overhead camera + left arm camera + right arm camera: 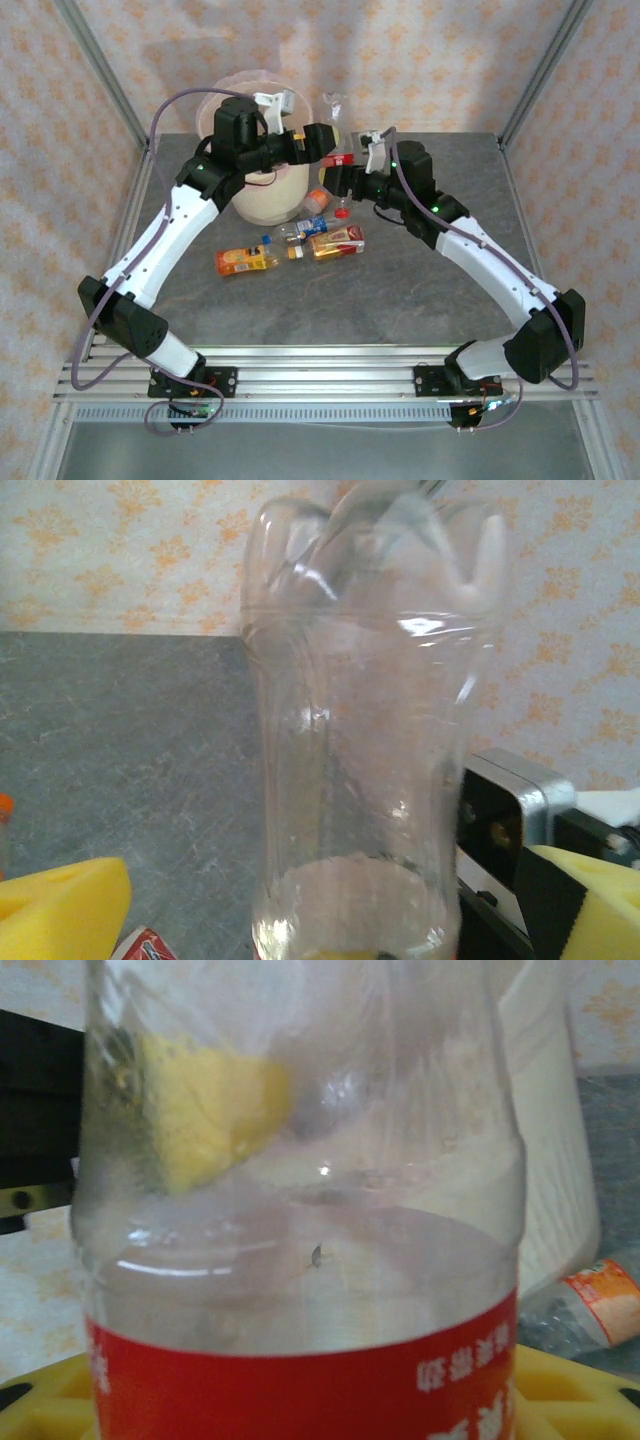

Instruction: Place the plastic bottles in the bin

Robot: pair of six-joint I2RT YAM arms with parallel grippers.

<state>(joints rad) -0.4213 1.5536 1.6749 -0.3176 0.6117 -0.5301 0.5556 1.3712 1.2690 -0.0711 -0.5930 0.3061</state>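
A clear plastic bottle (337,118) with a red label (300,1380) is held base-up just right of the bin (258,190), a large pale cream bucket. My right gripper (346,168) is shut on the bottle at its label, its yellow pads (570,1390) on either side. My left gripper (322,141) reaches across the bin's rim and stands open around the same bottle (365,730); its yellow pads (60,910) sit apart from the bottle's sides. Several more bottles lie on the table: an orange-labelled one (245,261), another (337,242), a small blue-labelled one (303,228).
An orange-labelled bottle (316,200) lies against the bin's foot, seen again as a lying bottle (590,1305) in the right wrist view. The grey table (420,290) has bare room at front and right. Frame posts (100,70) stand at the corners.
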